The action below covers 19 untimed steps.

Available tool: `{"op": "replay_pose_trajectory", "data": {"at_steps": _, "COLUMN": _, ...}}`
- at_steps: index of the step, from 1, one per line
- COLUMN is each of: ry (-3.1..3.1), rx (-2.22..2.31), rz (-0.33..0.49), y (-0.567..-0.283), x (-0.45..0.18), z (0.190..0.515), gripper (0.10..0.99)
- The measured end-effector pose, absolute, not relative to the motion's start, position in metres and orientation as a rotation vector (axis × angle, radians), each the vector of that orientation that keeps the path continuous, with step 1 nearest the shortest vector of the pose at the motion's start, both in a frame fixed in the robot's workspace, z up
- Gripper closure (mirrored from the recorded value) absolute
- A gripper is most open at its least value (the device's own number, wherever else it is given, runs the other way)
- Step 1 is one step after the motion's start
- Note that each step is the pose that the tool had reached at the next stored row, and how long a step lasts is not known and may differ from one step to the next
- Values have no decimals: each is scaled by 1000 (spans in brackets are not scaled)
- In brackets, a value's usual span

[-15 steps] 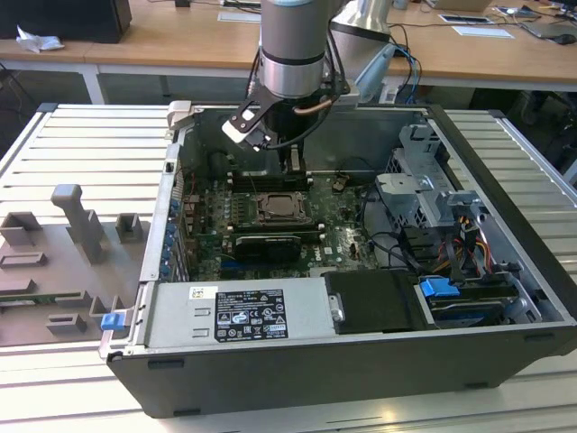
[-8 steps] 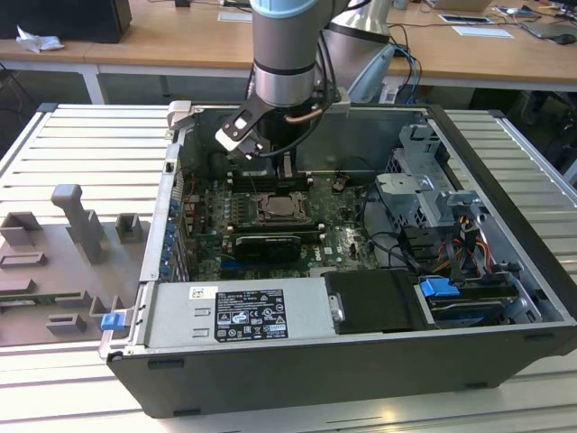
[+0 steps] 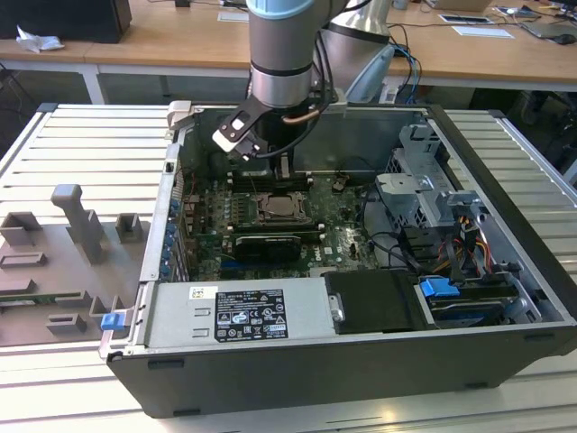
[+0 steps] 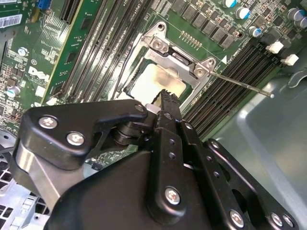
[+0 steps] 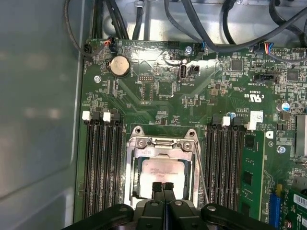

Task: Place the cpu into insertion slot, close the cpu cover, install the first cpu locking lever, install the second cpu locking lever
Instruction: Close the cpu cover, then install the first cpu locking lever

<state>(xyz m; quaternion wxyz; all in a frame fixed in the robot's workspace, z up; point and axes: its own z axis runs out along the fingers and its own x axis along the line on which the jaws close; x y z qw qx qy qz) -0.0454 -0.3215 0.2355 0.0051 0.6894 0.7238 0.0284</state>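
The cpu (image 5: 160,172) lies in the insertion slot (image 3: 281,209) on the green motherboard, its pale metal top (image 4: 156,84) showing. The silvery cpu cover (image 5: 160,143) lies down over it, framing the chip through its window; the cover's hinge end (image 4: 180,60) appears in the second wrist view. One thin wire locking lever (image 4: 240,84) sticks out from the socket corner over the memory slots, and it runs along the socket's side (image 5: 200,167) in the first wrist view. My gripper (image 5: 163,188) hangs just above the cpu's edge, its black fingers (image 4: 166,103) shut together with nothing between them.
Long black memory slots (image 5: 101,167) flank the socket on both sides. The case's grey wall (image 5: 38,105) is close beside one bank. Cables (image 5: 201,24) cross beyond the board. A drive cage (image 3: 433,198) and power supply (image 3: 243,311) fill the case's other parts. Grey fixtures (image 3: 72,225) stand outside.
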Motion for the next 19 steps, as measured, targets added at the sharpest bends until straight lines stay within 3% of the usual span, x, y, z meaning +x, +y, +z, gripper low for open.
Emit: {"op": "replay_pose_trajectory", "data": {"at_steps": 19, "ry": 2268, "rx": 2161, "rz": 93, "y": -322, "x": -47, "z": 254, "gripper": 980}}
